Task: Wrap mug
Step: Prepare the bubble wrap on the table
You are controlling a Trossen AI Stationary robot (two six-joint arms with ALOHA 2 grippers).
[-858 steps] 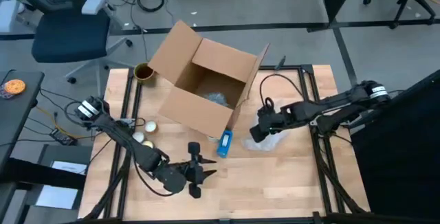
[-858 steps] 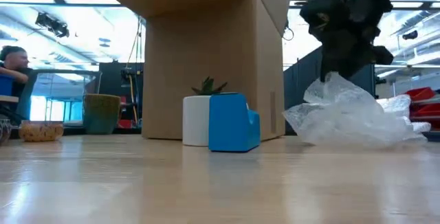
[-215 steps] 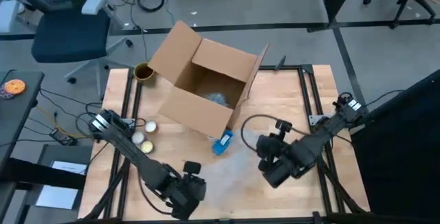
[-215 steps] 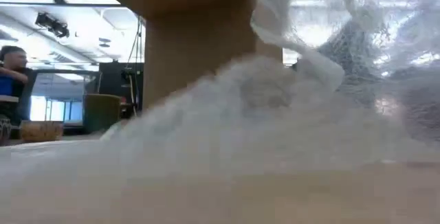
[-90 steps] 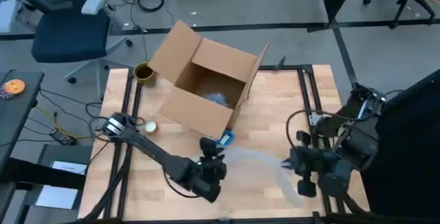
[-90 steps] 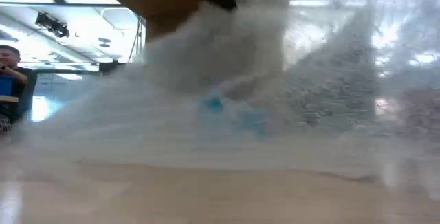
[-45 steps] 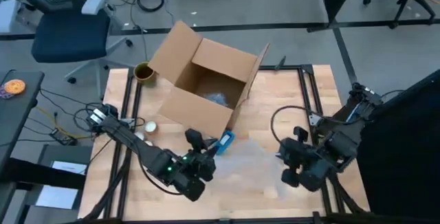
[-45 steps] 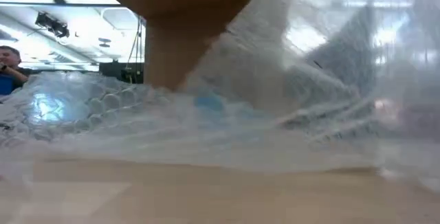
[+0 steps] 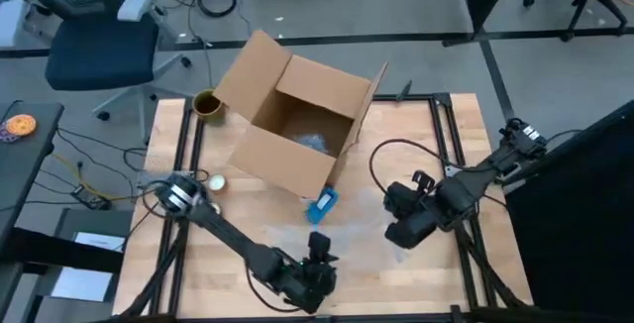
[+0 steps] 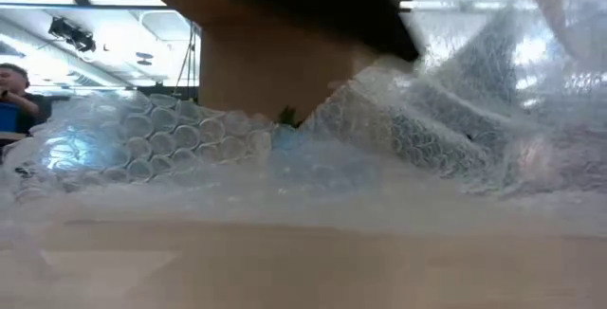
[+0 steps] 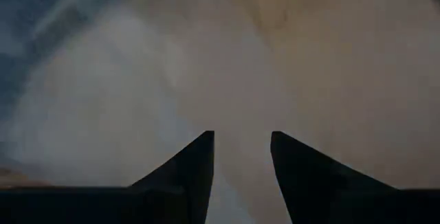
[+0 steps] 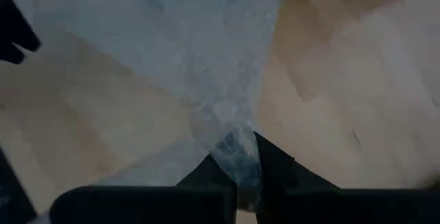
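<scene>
High view: my left gripper [image 9: 319, 247] sits near the table's [image 9: 416, 135] front edge, the blue tape dispenser [image 9: 323, 205] mid-table beside the cardboard box [image 9: 297, 125]. Right wrist view: my right gripper [image 12: 244, 162] pinches the bubble wrap [image 12: 206, 59]. Left wrist view: my left fingers [image 11: 189, 165] stand narrowly apart, holding nothing.

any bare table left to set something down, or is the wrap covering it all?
Free: table strip between cardboard box and the right rail. Crowded: the front middle, where bubble wrap stretches from right gripper, shut on it, toward left gripper. The blue tape dispenser sits by the box's front corner.
</scene>
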